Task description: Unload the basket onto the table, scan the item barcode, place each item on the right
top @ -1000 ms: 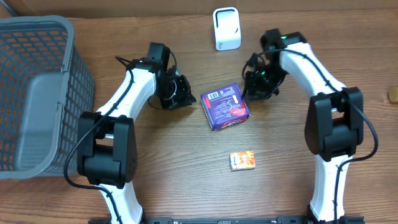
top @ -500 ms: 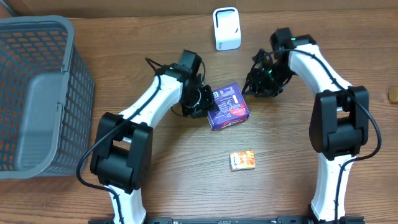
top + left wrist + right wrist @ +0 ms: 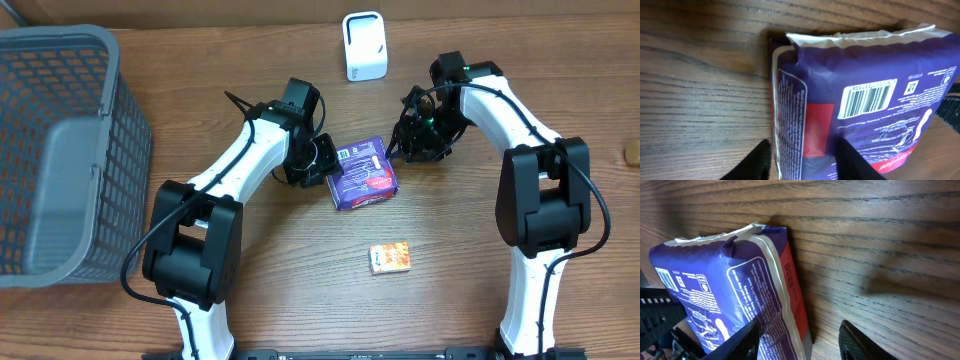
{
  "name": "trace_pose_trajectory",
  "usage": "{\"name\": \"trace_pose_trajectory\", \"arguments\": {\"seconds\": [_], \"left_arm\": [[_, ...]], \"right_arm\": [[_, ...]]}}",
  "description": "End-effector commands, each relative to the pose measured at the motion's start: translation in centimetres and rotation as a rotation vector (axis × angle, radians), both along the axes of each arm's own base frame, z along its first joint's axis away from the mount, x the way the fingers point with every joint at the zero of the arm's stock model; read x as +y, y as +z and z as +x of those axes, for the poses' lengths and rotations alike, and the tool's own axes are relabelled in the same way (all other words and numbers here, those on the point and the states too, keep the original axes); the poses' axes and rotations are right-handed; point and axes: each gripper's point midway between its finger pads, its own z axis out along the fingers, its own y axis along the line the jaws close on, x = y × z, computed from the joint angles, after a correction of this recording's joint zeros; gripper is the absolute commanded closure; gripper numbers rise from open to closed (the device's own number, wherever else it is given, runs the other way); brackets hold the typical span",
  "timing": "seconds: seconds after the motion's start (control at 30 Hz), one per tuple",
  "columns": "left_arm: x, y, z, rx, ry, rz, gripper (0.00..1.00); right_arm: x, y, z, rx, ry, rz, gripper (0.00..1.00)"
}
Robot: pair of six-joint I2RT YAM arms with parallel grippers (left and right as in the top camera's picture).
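Wood-grain tabletop (image 3: 300, 310), brown and streaked, carries a glossy purple pack (image 3: 362, 172) at centre, its barcode (image 3: 867, 99) facing up. The left gripper (image 3: 802, 160) straddles the pack's left end with its jaws partly parted; whether they pinch it cannot be told. The right gripper (image 3: 800, 340) gapes empty just right of the pack. A grey mesh basket (image 3: 130, 130) stands at the left, a white scanner (image 3: 363, 45) at the far side, and a small orange box (image 3: 390, 257) nearer.

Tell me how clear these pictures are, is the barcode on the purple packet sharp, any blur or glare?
Left wrist view: the barcode on the purple packet is sharp and glare-free, the fingers at the bottom edge dark and blurred. Right wrist view: packet in focus, a soft shadow on the table. Overhead view: even light, barcode too small to read.
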Motion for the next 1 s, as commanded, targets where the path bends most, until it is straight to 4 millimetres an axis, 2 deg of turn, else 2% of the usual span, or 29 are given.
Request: {"name": "trace_pose_trajectory", "arguments": {"seconds": [0.0, 0.17, 0.37, 0.43, 0.5, 0.63, 0.77, 0.97], "left_arm": [[0.3, 0.5, 0.3, -0.026, 0.008, 0.008, 0.7], [0.2, 0.2, 0.5, -0.042, 0.008, -0.002, 0.73], [-0.3, -1.3, -0.6, -0.02, -0.003, -0.045, 0.72], [-0.3, -1.3, -0.6, -0.019, -0.003, -0.044, 0.8], [-0.3, -1.3, -0.6, -0.019, -0.004, -0.048, 0.96], [-0.3, -1.2, -0.5, -0.022, -0.005, -0.049, 0.96], [-0.2, 0.0, 0.0, -0.044, -0.045, -0.053, 0.96], [1.6, 4.4, 2.6, -0.111, -0.054, 0.049, 0.96]], "right_arm": [[0.0, -0.1, -0.3, 0.005, 0.005, 0.008, 0.48], [-0.1, -0.2, -0.5, 0.015, 0.006, 0.002, 0.48], [-0.1, -0.1, -0.9, 0.036, 0.006, -0.001, 0.48], [-0.2, -0.1, -1.0, 0.039, 0.006, -0.001, 0.48], [-0.2, -0.1, -1.0, 0.04, 0.005, -0.002, 0.48], [-0.2, -0.1, -1.0, 0.041, 0.005, -0.002, 0.48], [-0.2, -0.1, -1.1, 0.044, 0.005, -0.003, 0.48], [-0.8, -0.5, -1.0, 0.037, 0.008, -0.042, 0.48]]}}
